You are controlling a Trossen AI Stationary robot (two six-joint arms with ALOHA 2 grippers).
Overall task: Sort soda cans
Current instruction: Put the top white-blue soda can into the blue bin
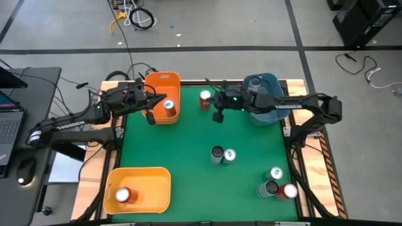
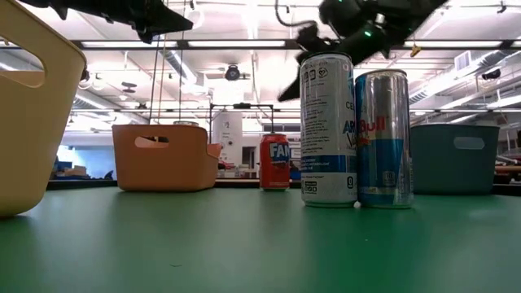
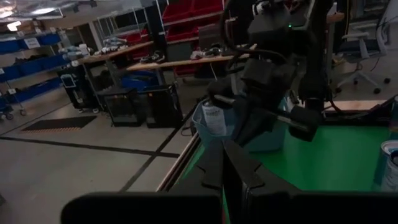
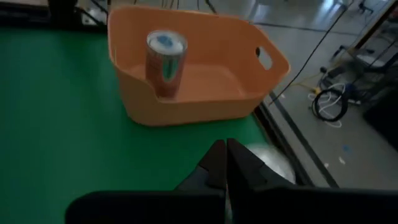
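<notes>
Betw. picks: both grippers pressed together, empty. Right gripper [image 1: 218, 117] nr red can [image 1: 205, 99] at bench 12 o'clock; left gripper [image 1: 151, 117] by orange bin [image 1: 162, 80]. Next: spread right gripper, grab can.

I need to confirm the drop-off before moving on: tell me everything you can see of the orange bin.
The orange bin is a rounded-cornered rectangular tub, plastic by its look, with tall walls and an oval handle cut-out showing in the end walls. It stands upright and open-topped at the far edge of the green mat, left of centre. One can with a silvery top stands upright inside, close to a wall. The left gripper hangs shut above it. A red-orange can stands apart on the mat to its right.
</notes>
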